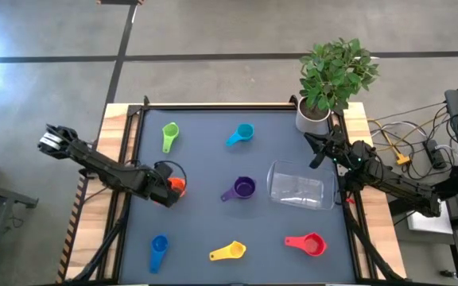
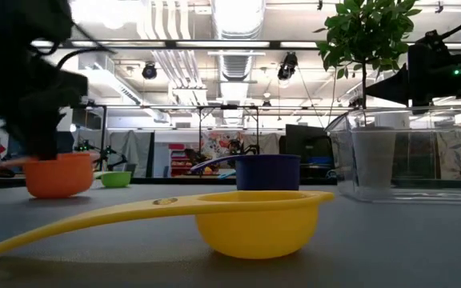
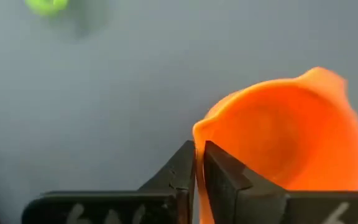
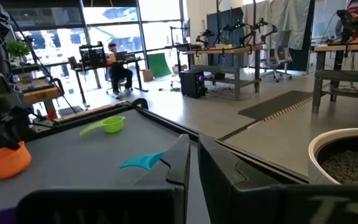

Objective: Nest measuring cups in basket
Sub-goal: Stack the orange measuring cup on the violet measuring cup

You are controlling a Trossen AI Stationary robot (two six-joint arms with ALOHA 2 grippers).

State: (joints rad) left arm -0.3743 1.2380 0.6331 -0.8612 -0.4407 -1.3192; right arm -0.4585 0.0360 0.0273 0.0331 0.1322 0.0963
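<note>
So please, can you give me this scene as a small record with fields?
left end effector: shut on the orange cup, at the table's left side
right end effector: shut, empty, waits near the white plant pot
basket: clear, no cup inside
cups loose on table: green, light blue, purple, dark blue, yellow, red
nested so far: none

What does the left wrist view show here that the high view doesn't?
Only the left wrist view shows the left gripper pinched shut on the rim of the orange cup. Only the high view shows the basket, the right gripper near the plant pot, and the other cups. Both show the orange cup and green cup.
</note>
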